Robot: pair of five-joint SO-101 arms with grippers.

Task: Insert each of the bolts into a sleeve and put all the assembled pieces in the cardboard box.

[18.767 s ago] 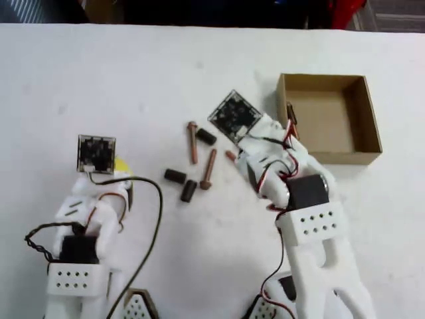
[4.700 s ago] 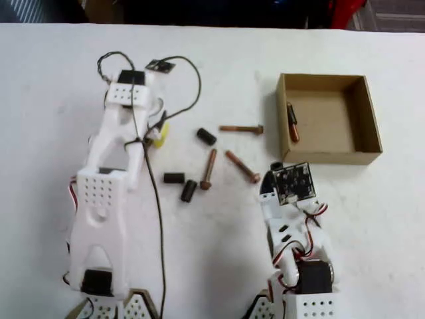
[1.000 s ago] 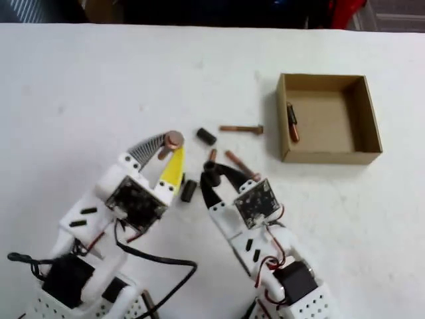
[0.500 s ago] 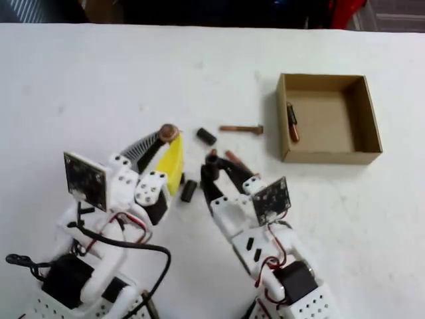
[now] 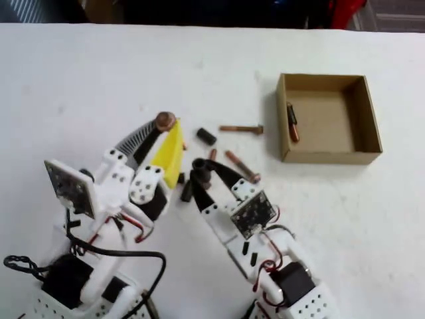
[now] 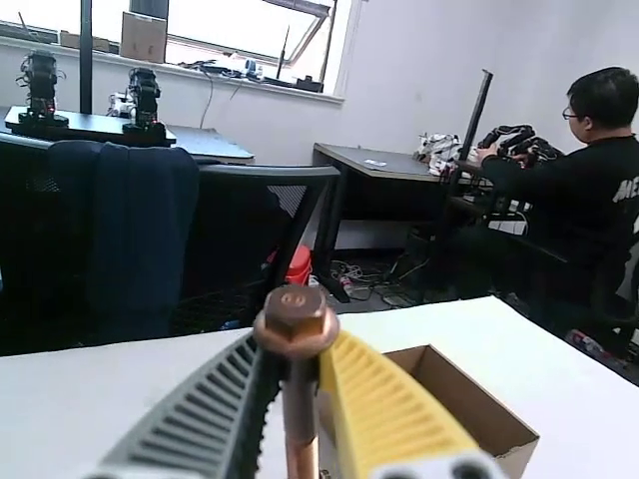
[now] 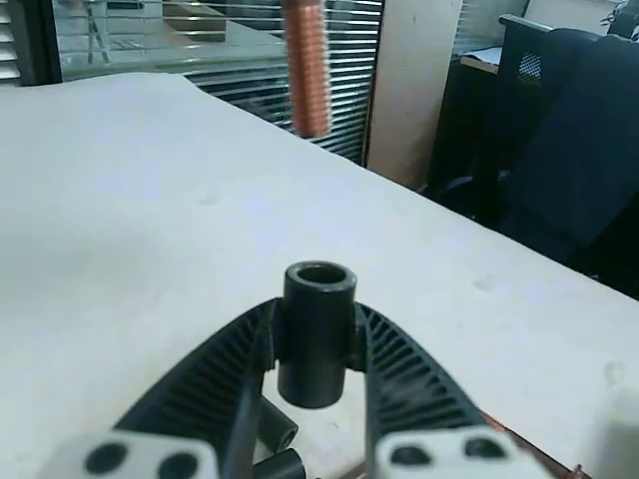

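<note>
**A:** Where is the bolt?

**B:** The left fingers (image 5: 171, 145), one grey and one yellow, are clamped on a copper bolt (image 5: 165, 121). It stands upright with its hex head on top, lifted off the table (image 5: 99, 73).

**A:** And the sleeve?

**B:** The right fingers (image 5: 220, 173) pinch a black sleeve (image 5: 200, 167), upright with its bore open at the top. It sits at about four o'clock of the bolt head, near it but apart. In the right wrist view the bolt's threaded tip hangs higher than the sleeve's mouth, not in it.

**A:** What about the box?

**B:** The cardboard box (image 5: 325, 157) stands at two o'clock of the held sleeve. One assembled piece (image 5: 291, 123) lies inside along its nine o'clock wall.

**A:** Anything lying loose?

**B:** A level bolt (image 5: 241, 129) lies just off that wall. A slanted bolt (image 5: 241, 166) lies at three o'clock of the held sleeve. A loose sleeve (image 5: 206, 137) lies at twelve o'clock of it. A half-hidden sleeve (image 5: 187, 191) lies beside the right fingers at seven o'clock.
</note>
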